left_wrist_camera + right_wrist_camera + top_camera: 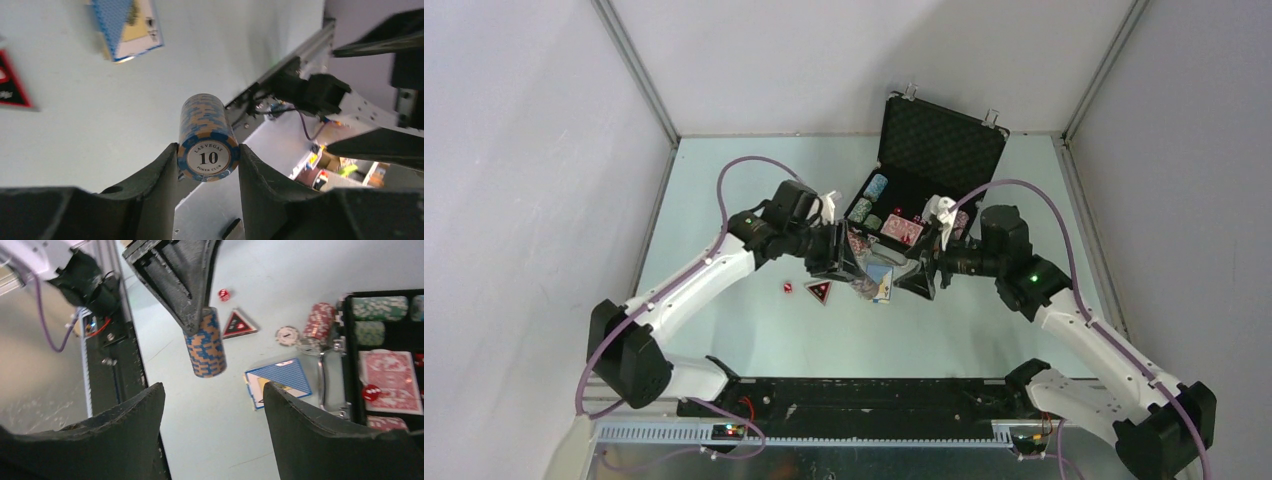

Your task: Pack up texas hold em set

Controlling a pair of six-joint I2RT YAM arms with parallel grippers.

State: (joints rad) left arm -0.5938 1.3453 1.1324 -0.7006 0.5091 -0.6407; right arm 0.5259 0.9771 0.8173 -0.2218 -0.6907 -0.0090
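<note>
Left claw (208, 151) was clenched on the blue-and-orange stack of poker chips (206, 125), pinching its round sides near one end. The stack was held above the pale green worktop (984, 330). The end chip facing the left wrist camera read "LAS VEGAS 10 POKER CLUB".

Loose on the worktop, top view:
- The small red die (787, 287) lay at 9 o'clock of the black triangular marker (818, 292), just beside it.
- The blue-backed card deck (880, 283) lay at 3 o'clock of the marker, near it and below the spot where the two claws met.

Right wrist view:
- The white round button (287, 335) lay flat.
- The red-and-white chip stack (320, 322) lay on its side at 2 o'clock of the button, just beside it and outside the case wall.

The black foam-lined briefcase (939, 150) stood open at 1 o'clock of the worktop's centre. Its lid was raised on the 12 o'clock side, with silver latches on the lid's top edge. Inside the base were two green chip stacks (380, 307) lying on their sides. The red-backed card deck (392, 375) lay flat at 4 o'clock of them.

Right claw (214, 387) was released, with its fingers wide apart and nothing between them. It faced the left claw. The blue-and-orange stack showed at 12 o'clock of the gap, apart from both fingers.
</note>
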